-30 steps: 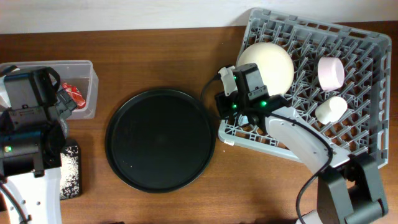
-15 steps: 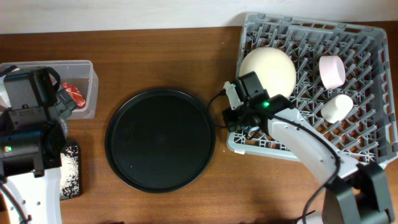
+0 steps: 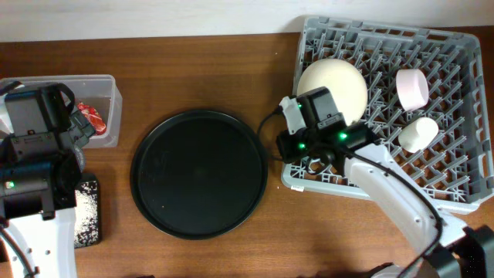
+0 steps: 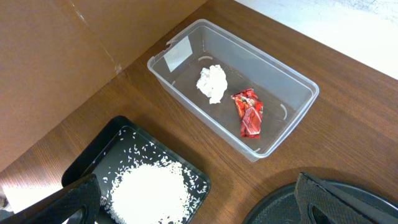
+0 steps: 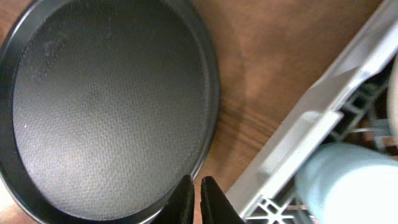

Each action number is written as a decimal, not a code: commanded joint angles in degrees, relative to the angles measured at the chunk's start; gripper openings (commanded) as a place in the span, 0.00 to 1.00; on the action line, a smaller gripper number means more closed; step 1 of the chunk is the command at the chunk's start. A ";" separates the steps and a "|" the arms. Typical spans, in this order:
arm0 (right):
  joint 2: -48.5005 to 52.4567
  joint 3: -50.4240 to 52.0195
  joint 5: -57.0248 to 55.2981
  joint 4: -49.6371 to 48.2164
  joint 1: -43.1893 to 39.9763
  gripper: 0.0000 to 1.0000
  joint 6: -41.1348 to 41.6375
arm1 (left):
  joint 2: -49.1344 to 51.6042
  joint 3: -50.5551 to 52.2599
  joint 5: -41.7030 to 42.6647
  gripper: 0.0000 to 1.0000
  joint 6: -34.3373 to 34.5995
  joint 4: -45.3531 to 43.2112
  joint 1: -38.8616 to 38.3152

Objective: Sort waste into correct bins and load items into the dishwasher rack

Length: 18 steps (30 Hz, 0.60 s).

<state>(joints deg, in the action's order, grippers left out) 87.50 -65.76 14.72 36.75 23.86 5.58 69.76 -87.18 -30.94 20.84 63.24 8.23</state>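
Note:
The grey dishwasher rack (image 3: 455, 69) holds a cream plate (image 3: 333, 83), a pink bowl (image 3: 411, 89) and a white cup (image 3: 414, 133). A light blue cup (image 5: 354, 180) lies just inside the rack's wall (image 5: 305, 146). My right gripper (image 5: 198, 199) is shut on nothing, over the gap between that wall and the round black tray (image 5: 106, 106). The clear tub (image 4: 292, 81) contains a white tissue (image 4: 212, 82) and a red wrapper (image 4: 248, 112). The black bin (image 4: 93, 158) holds white rice (image 4: 146, 186). My left gripper (image 4: 199, 211) hangs wide open above the bin's near corner.
The round black tray (image 3: 199, 172) lies bare at the table's middle. The left arm (image 3: 31, 154) covers part of the clear tub (image 3: 100, 85) and the black bin (image 3: 87, 212). The right arm (image 3: 386, 185) crosses the rack's front left corner.
The rack has slid to the right and turned squarer to the table edge. My right arm moved right with it, still shut. The left arm has not moved.

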 commanded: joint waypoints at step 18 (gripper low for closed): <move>3.65 -1.09 -12.48 9.11 5.01 0.10 5.38 | -0.24 -0.46 -0.81 0.99 0.79 0.04 0.09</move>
<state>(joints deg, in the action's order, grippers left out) 92.38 -65.34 -1.21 47.13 28.86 10.37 69.76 -87.18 -30.94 20.84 63.24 8.23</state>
